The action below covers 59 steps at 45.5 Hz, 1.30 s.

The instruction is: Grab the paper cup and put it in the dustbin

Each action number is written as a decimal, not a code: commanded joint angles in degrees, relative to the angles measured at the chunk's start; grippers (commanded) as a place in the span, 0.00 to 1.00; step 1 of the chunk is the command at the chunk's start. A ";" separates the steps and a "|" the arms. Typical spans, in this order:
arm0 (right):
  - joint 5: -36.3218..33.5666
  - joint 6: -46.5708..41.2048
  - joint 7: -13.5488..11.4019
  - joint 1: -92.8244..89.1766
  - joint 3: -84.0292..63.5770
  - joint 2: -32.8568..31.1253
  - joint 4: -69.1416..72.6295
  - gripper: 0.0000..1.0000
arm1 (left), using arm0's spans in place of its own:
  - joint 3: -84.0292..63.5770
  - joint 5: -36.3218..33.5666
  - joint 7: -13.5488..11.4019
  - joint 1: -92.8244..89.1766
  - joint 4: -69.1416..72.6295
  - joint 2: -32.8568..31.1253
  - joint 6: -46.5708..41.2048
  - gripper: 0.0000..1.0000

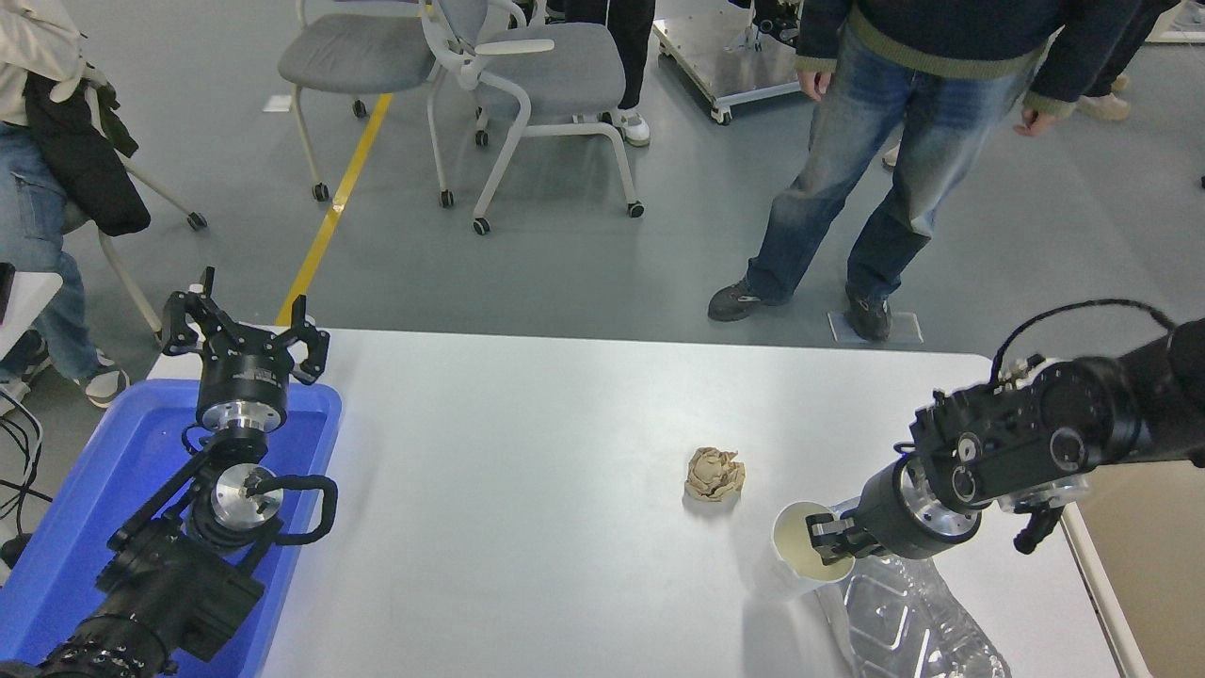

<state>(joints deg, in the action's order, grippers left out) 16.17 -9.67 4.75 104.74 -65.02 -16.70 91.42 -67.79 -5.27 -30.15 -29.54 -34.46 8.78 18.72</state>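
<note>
Right gripper point(828, 541) has its fingers pinched on the cup point(808, 556) at the rim, one finger inside, the other apparently outside. Cup sits at about 5 o'clock on the table point(527, 452), mouth tilted toward us; we judge it lifted, with a faint shadow under it. Bin point(1144, 556) lies at 3 o'clock from the cup, past the table edge. We should hold the pinch steady, carry the cup high over the foil tray point(904, 626) and the bin rim, and release only once over the beige inside. Left gripper point(247, 341) is parked at 9 o'clock, fingers spread, holding nothing.
</note>
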 commanded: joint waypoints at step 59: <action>-11.77 6.22 -1.33 25.79 -5.22 -37.34 -17.85 0.00 | 0.02 0.00 0.00 0.01 0.01 0.01 0.00 0.99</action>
<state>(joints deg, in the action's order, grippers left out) 10.10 -19.37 3.67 135.57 -72.73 -42.32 79.76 -67.76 -5.26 -30.15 -29.53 -34.45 8.78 18.71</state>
